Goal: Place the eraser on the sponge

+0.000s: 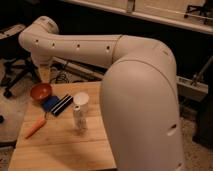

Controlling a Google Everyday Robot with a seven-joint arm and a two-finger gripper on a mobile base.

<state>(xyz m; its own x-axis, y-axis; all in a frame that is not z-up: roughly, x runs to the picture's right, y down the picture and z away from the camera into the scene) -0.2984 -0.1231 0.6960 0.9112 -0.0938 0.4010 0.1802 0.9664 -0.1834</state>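
The black eraser (pixel 62 105) with a pale stripe lies flat on the wooden table (pixel 60 145), touching the right side of the blue sponge (pixel 49 104). Both sit just in front of the orange bowl. My white arm reaches across from the right, bends at the upper left and comes down toward the table's far left corner. Its gripper (pixel 44 76) hangs just behind and above the bowl, up and left of the sponge. It holds nothing and is open.
An orange bowl (pixel 41 91) stands at the table's back left corner. An orange carrot (pixel 36 128) lies near the left edge. A white bottle (pixel 80 112) stands upright mid-table, right of the eraser. An office chair (pixel 14 75) and cables are on the floor to the left.
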